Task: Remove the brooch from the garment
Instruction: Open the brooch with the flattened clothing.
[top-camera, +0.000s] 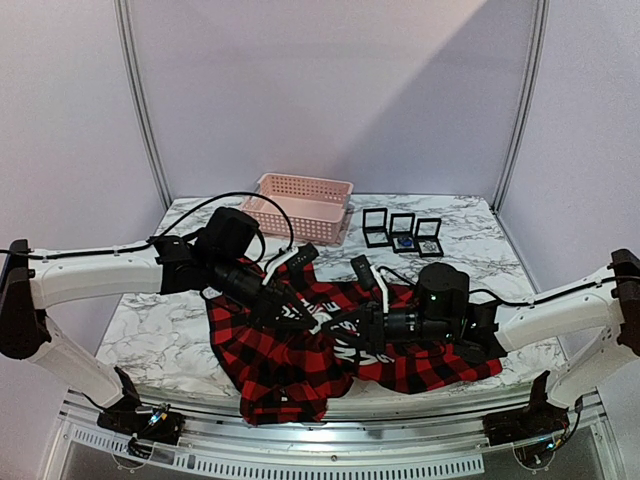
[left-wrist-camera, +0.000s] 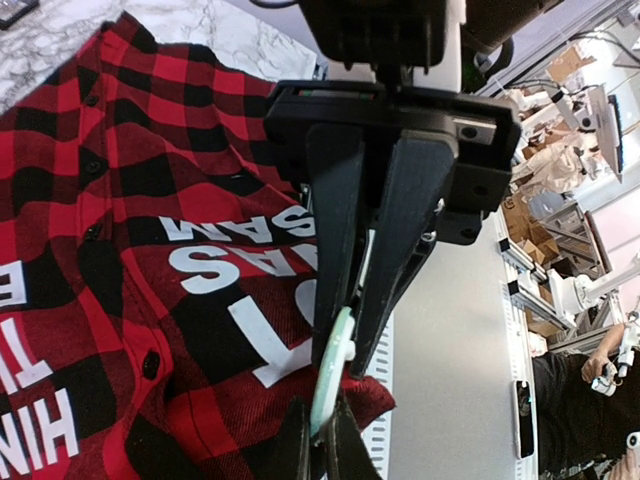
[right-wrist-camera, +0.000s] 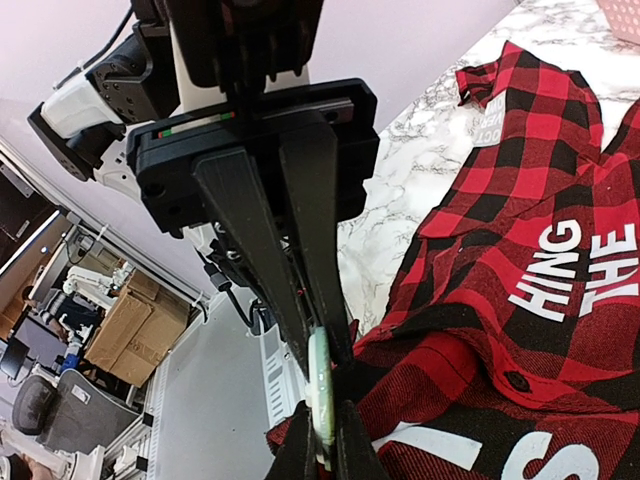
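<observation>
The garment (top-camera: 290, 370) is a red-and-black plaid shirt with white lettering, spread on the marble table; it also shows in the left wrist view (left-wrist-camera: 120, 200) and the right wrist view (right-wrist-camera: 560, 180). The brooch (left-wrist-camera: 337, 365) is a pale green disc seen edge-on at a raised fold of the shirt, and it also shows in the right wrist view (right-wrist-camera: 319, 390). My left gripper (top-camera: 305, 315) (left-wrist-camera: 345, 345) is shut on the brooch from one side. My right gripper (top-camera: 345, 322) (right-wrist-camera: 322, 345) is shut on it from the opposite side. The fingertips of both nearly touch.
A pink slotted basket (top-camera: 300, 205) stands at the back of the table. A few small black display boxes (top-camera: 402, 232) stand to its right. The shirt's hem hangs near the table's front edge (top-camera: 400, 395).
</observation>
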